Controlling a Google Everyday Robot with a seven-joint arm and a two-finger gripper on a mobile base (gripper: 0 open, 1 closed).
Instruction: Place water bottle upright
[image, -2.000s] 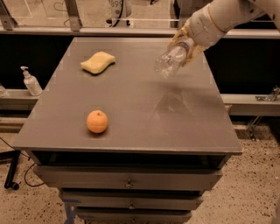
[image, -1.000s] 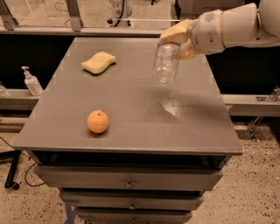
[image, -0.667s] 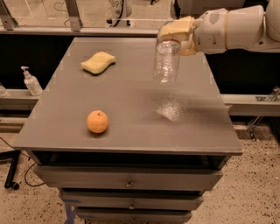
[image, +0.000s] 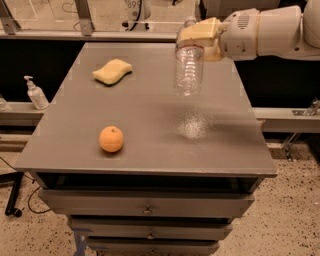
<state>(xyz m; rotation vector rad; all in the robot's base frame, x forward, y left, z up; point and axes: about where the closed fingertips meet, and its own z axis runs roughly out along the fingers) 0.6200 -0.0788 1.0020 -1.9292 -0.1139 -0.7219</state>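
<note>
The water bottle (image: 188, 67) is clear ribbed plastic and hangs upright above the right middle of the grey table (image: 145, 145), its base clear of the surface. My gripper (image: 199, 36), with yellowish fingers (image: 200, 31), is shut on the bottle's upper part near the cap. The white arm reaches in from the upper right. A bright patch of light lies on the table below the bottle.
An orange fruit (image: 111, 139) sits at the table's front left. A yellow sponge (image: 112, 71) lies at the back left. A small white pump bottle (image: 35, 93) stands on a ledge off the table's left side. Drawers are below the tabletop.
The bottle has swung from tilted to upright in my gripper. Arm and bottle have shifted slightly left and up over the table.
</note>
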